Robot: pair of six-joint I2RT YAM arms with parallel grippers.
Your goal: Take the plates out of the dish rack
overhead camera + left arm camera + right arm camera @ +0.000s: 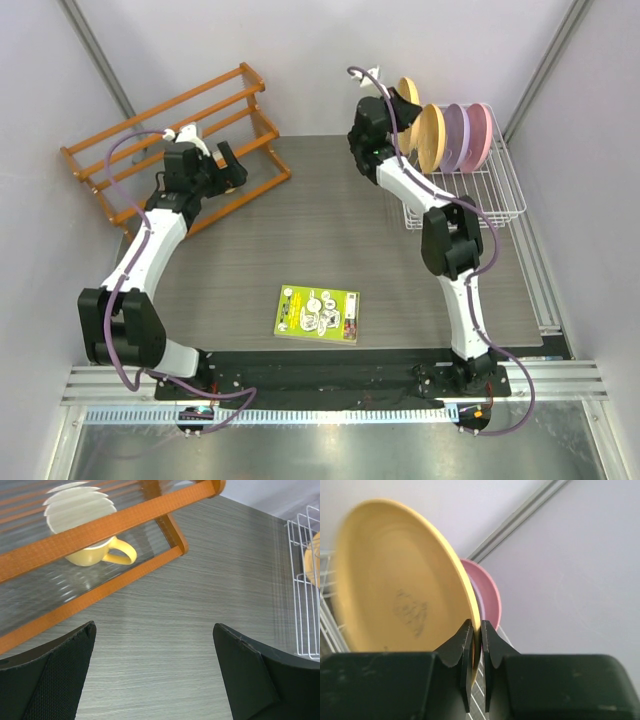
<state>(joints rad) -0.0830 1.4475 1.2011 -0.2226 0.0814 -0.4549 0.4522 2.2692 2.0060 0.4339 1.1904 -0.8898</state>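
Top external: the white wire dish rack (470, 195) sits at the far right corner of the worktop (350, 230). The plates stand on edge in it in a row, faces turned left and right: two orange-yellow plates (432, 140) at the left end, lilac plate (456, 135) next, pink plate (480, 133) last. The right hand (395, 100) is at the left end of that row, up against a yellow one. A second yellow patch shows just above it, and that is a different plate. The left hand (228, 165) hangs by the wooden slatted rack (170, 130), well apart from the plates. A green-and-yellow booklet (317, 313) lies near the front.

Left wrist: the left hand (154, 626) is spread wide and empty above bare worktop. A yellow mug (95, 555) shows beyond the wooden bars, and the dish rack (300, 580) is far off to the right.

Right wrist: the right hand (476, 630) is clenched on the rim of an orange-yellow plate (395, 580), one finger on each face. The plate is blurred. The pink plate (490, 597) stands close behind it, and rack wires (327, 605) show low on the left.

The right arm has the end plate by its rim, so the likely next move is to draw it up and to the left, away from its neighbours.
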